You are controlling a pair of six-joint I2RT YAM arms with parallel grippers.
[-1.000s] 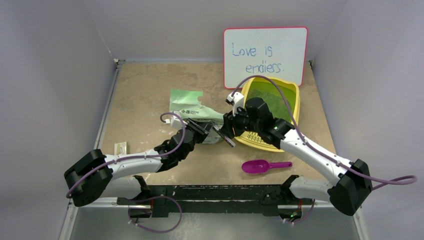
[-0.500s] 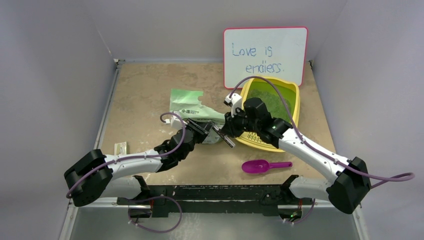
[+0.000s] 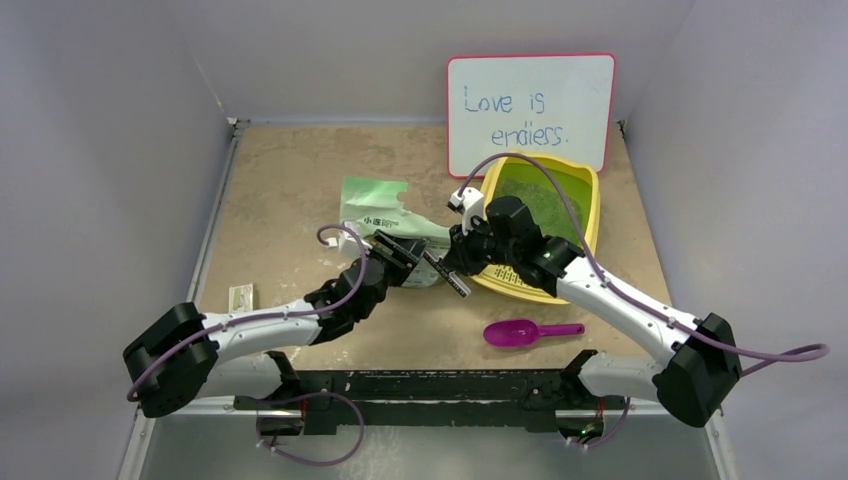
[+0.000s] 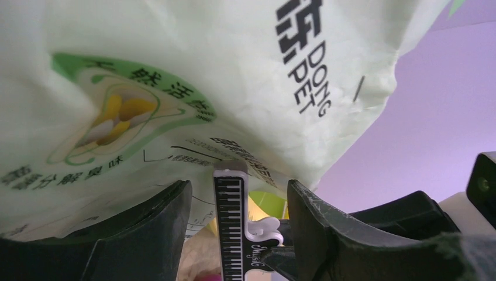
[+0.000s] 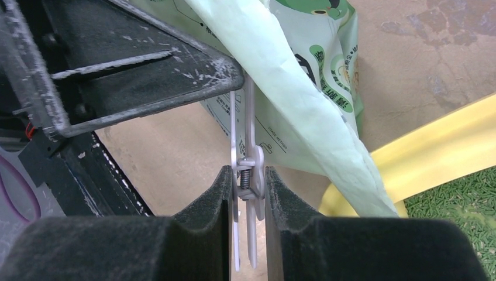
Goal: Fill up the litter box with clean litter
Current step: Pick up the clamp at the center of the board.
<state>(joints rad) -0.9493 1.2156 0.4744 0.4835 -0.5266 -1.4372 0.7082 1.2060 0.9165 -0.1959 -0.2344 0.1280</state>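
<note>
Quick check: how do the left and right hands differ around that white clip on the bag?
The left hand is open, its fingers either side of the white clip with gaps showing; the right hand is shut on that clip. The left hand comes in from the bag's side, the right hand from the litter box's side. Both meet at the same clip.

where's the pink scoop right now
In the top view the magenta scoop lies on the table right of centre, toward the near edge, just in front of the litter box and apart from it.
</note>
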